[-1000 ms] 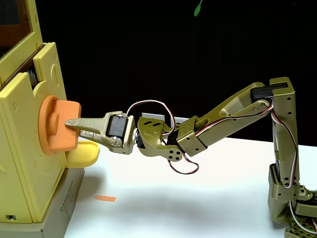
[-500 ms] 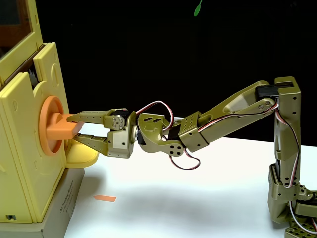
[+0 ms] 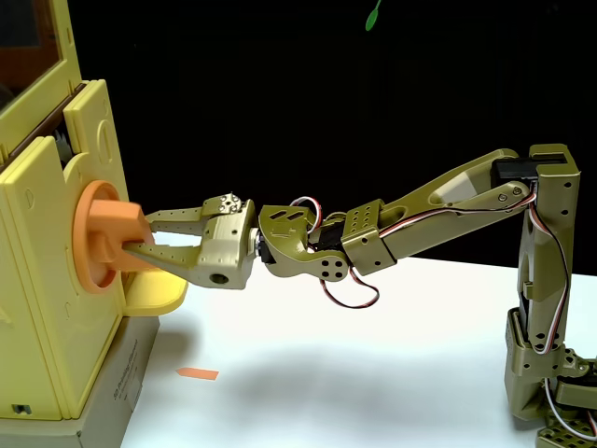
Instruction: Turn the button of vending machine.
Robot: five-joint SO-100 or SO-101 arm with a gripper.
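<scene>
The vending machine point(image 3: 51, 299) is a boxy yellow plastic toy at the left edge of the fixed view, with a dark window at its top left. Its button point(image 3: 110, 236) is an orange round disc with a thick bar sticking out toward the arm; the bar now stands tilted. My olive-green gripper point(image 3: 142, 233) reaches in from the right and is shut on that bar, one finger point(image 3: 177, 217) above it and one below. The yellow rounded tray point(image 3: 152, 291) juts out just under the gripper.
The machine stands on a grey cardboard box point(image 3: 117, 387). A small orange scrap point(image 3: 197, 374) lies on the white table point(image 3: 373, 373). The arm's base point(image 3: 550, 373) stands at the right edge. The background is black.
The gripper has rolled at the wrist while holding the bar, and the orange knob's bar has turned with it, from upright through flat to its present tilt.
</scene>
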